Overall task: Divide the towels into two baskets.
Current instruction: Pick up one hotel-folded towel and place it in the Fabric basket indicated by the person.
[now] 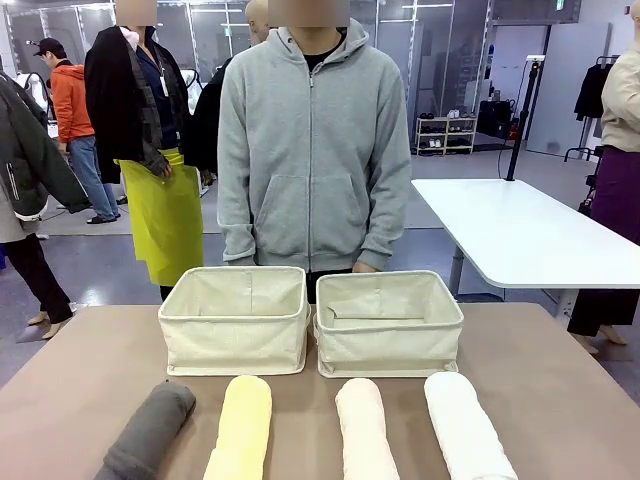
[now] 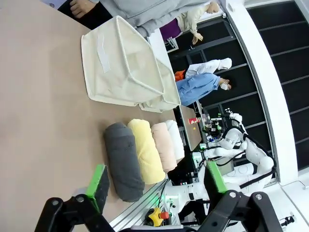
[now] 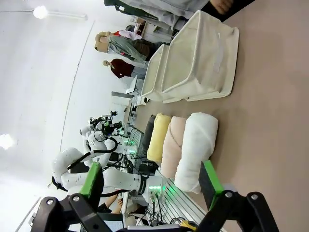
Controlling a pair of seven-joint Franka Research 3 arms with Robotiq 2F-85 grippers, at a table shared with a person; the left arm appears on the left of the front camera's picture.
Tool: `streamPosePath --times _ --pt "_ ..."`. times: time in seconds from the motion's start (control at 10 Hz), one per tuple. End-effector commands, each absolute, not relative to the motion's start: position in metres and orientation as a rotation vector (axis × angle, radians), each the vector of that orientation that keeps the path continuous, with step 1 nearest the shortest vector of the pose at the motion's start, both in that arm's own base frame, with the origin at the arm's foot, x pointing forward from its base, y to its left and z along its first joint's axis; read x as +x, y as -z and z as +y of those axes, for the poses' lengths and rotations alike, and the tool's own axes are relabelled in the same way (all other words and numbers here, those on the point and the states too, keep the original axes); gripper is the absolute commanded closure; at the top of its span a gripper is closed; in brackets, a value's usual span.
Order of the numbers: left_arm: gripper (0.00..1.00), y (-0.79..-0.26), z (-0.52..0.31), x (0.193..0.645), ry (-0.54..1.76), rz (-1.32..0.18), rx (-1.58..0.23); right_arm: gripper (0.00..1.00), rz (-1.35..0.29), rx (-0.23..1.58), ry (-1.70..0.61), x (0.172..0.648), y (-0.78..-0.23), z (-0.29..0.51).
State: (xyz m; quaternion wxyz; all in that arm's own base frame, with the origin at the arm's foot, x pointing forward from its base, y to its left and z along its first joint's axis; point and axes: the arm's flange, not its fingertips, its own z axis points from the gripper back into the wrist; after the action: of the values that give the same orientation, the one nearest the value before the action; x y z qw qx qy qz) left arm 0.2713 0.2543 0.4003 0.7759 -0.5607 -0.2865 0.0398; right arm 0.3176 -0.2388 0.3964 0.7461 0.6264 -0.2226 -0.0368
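Note:
Four rolled towels lie in a row along the table's near edge: dark grey (image 1: 148, 432), pale yellow (image 1: 242, 428), pale pink (image 1: 365, 432) and white (image 1: 466, 428). Behind them stand two cream canvas baskets, the left one (image 1: 233, 345) and the right one (image 1: 388, 350), both with nothing inside. In the left wrist view my left gripper (image 2: 154, 188) is open above the grey towel (image 2: 123, 162), with the yellow (image 2: 147, 152), pink (image 2: 164, 147) and white (image 2: 175, 140) rolls beyond. My right gripper (image 3: 152, 183) is open above the white towel (image 3: 195, 150).
A person in a grey hoodie (image 1: 312, 150) stands at the far side, right behind the baskets. The brown table (image 1: 80, 370) has bare room left and right of the baskets. A white table (image 1: 520, 235) stands farther back right.

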Motion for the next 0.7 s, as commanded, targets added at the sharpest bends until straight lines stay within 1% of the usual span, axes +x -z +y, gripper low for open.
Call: streamPosePath --times 0.0,0.6 --pt "0.0 -0.4021 0.2579 0.2687 -0.092 -0.635 -1.226 0.0 -0.499 1.369 0.08 0.3171 -0.398 -0.2405" --pt "0.0 -0.4021 0.2579 0.2687 -0.092 -0.635 -1.226 0.0 -0.499 1.369 0.08 0.3171 -0.398 -0.2405"
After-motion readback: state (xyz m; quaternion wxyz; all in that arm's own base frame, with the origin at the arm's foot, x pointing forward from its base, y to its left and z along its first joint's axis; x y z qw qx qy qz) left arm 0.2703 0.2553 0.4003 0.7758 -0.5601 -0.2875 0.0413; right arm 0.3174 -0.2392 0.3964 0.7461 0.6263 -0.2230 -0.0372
